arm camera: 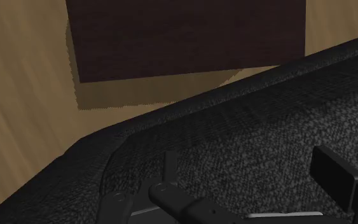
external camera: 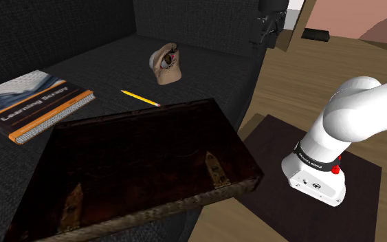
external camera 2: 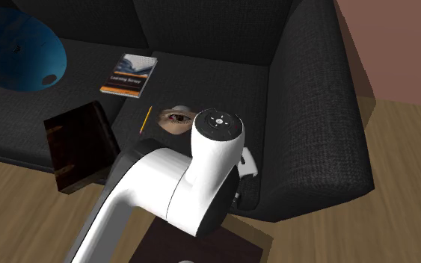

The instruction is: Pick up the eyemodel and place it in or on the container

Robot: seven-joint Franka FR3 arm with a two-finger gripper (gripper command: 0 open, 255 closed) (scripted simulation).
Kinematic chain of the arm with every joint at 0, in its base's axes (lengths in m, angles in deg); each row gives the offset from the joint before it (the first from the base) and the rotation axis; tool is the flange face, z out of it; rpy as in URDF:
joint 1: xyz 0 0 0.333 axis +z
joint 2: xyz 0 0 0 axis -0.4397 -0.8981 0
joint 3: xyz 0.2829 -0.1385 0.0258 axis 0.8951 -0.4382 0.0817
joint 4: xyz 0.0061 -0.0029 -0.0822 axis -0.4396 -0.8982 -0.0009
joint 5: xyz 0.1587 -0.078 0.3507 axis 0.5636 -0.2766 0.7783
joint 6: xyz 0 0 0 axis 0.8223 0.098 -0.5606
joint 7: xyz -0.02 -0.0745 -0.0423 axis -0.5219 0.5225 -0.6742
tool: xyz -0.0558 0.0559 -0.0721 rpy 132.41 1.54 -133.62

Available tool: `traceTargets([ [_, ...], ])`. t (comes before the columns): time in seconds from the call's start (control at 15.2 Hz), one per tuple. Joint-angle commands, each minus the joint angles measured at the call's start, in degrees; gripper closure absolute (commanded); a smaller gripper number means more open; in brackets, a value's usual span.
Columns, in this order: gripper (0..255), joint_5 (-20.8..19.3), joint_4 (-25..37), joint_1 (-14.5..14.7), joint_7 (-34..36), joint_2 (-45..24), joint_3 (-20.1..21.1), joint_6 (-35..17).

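Shoulder view: your eye model (external camera: 166, 63) lay on dark sofa seat (external camera: 102, 69), just past yellow pencil (external camera: 140, 97), apart from dark wooden case (external camera: 144, 158). Wrist view: gripper (arm camera: 247, 175) hung unclenched, fingers apart, grasping nothing.

dark grey fabric sofa (external camera 2: 306, 90), light wooden plank floor (external camera 2: 395, 164), reddish-brown wall (external camera 2: 403, 37) behind

The pincer (arm camera: 249, 164), 2 fingers apart, hangs over the dark sofa (arm camera: 266, 121); wooden floor (arm camera: 18, 76) and dark box (arm camera: 184, 38) beyond.
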Motion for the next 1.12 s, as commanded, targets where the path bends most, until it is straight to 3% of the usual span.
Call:
traceTargets([
  [0.0, 0, 0.0, 0.0, 0.0, 0.0, 0.0, 0.0, 0.0],
  [0.53, 0, 9.6, 7.2, -2.8, 23.5, -7.4, 10.4, -5.2],
  [1.06, 0, 12.6, 19.3, -7.7, 46.6, -18.9, 19.9, -11.0],
])
